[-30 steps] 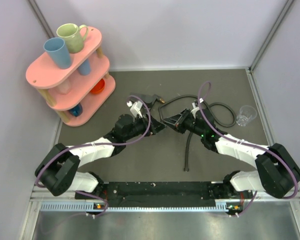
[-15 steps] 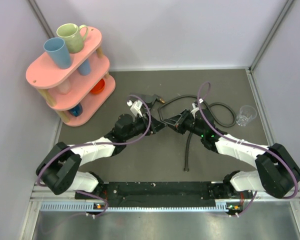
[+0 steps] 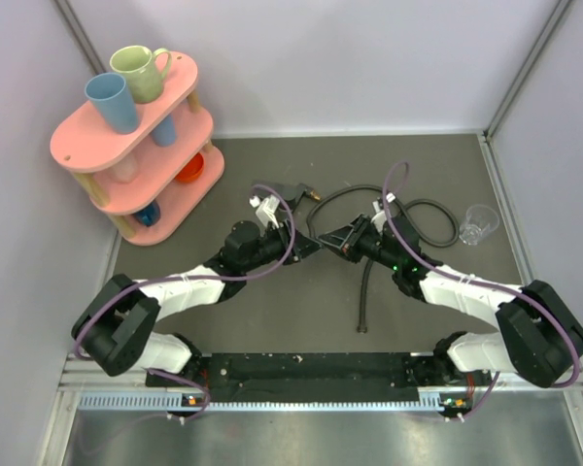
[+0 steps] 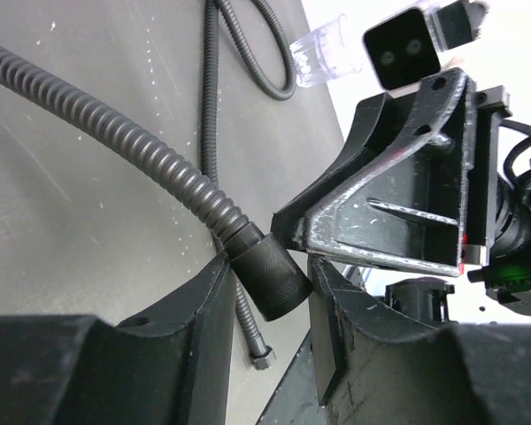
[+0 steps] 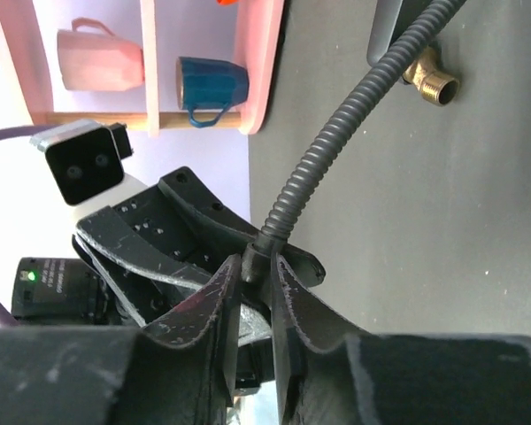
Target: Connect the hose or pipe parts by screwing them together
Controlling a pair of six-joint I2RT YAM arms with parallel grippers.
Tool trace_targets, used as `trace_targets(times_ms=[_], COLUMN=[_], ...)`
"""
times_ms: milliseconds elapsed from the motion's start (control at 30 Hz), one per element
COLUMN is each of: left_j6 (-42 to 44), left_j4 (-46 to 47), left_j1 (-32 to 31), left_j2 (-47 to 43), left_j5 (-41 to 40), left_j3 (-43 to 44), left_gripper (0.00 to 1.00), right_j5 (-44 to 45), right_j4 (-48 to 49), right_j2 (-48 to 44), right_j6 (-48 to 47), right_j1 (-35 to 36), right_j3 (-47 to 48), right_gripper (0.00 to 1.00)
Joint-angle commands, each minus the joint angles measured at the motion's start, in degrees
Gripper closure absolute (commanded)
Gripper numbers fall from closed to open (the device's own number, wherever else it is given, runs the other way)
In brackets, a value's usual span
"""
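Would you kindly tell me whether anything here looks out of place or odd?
Yes: the left pincer and right pincer both grip the same end of the hose, while the forked fitting lies unheld beyond them.

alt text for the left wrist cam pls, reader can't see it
The left gripper pinches the dark end collar of a ribbed grey hose between its two black fingers; the hose runs up and left over the table. The right gripper, scuffed black metal, points at the collar from the right, and a clear cup sits near the top edge.
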Motion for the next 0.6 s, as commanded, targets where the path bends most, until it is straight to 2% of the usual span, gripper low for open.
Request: trace_targets(times_ms=[0, 100, 133, 167, 200, 233, 267, 300, 400, 467, 533, 567], left_j6=[2.84, 4.51, 6.08, 6.97, 7.84, 10.46, 11.97, 13.72, 19.44, 22.0, 24.54, 25.51], left_j4=[-3.82, -11.73, -13.49, -17.94, -20.6, -24.11, -30.67, -34.65, -44.75, -46.63, -48.65, -49.45], left_j1=[1.41, 3.87, 4.66, 6.67, 7.73, 8.78, 10.8, 11.77, 15.38, 17.66, 18.37, 18.46], left_j2=[-4.15, -7.4, -8.28, -9.25, -11.09, -11.8, -12.5, -13.38, -14.0, -14.18, -14.27, -14.27], left_j5=[-0.24, 1.33, 4.56, 6.33, 7.83, 11.15, 12.66, 14.33, 20.75, 27.83, 31.21, 32.62], left_j3=[1.78, 2.31, 2.48, 3.27, 3.89, 5.81, 7.04, 8.36, 12.15, 13.47, 14.52, 14.96], left_gripper=[1.0, 1.0, 1.0, 1.0, 1.0, 1.0, 1.0, 1.0, 1.0, 1.0, 1.0, 1.0], right_j5=[-3.73, -6.62, -10.2, -11.89, -13.21, -15.92, -17.17, -18.05, -23.49, -29.64, -35.07, -36.59], right_j4=[0.73, -0.08, 1.23, 5.16, 7.55, 10.62, 15.0, 23.66, 40.73, 46.57, 55.69, 57.04], right_j2=[-1.97, -2.15, -2.15, -1.98, -1.98, -2.06, -2.06, -1.98, 0.3, 4.68, 10.81, 12.68], right_j6=[-7.5, -19.97, -27.57, -31.04, -34.65, -42.08, -45.2, -47.75, -57.42, -65.24, -67.37, -67.46], right_j1=[0.05, -1.62, -2.32, -2.5, -2.59, -2.5, -2.5, -2.5, -2.5, -2.5, -2.5, -2.5], right_j3=[0.93, 3.39, 4.09, 4.27, 4.36, 3.49, 2.7, 1.56, -1.7, -1.53, 0.31, 1.63], right_gripper=[0.78, 0.69, 0.66, 0.58, 0.56, 0.55, 0.53, 0.52, 0.43, 0.38, 0.36, 0.34])
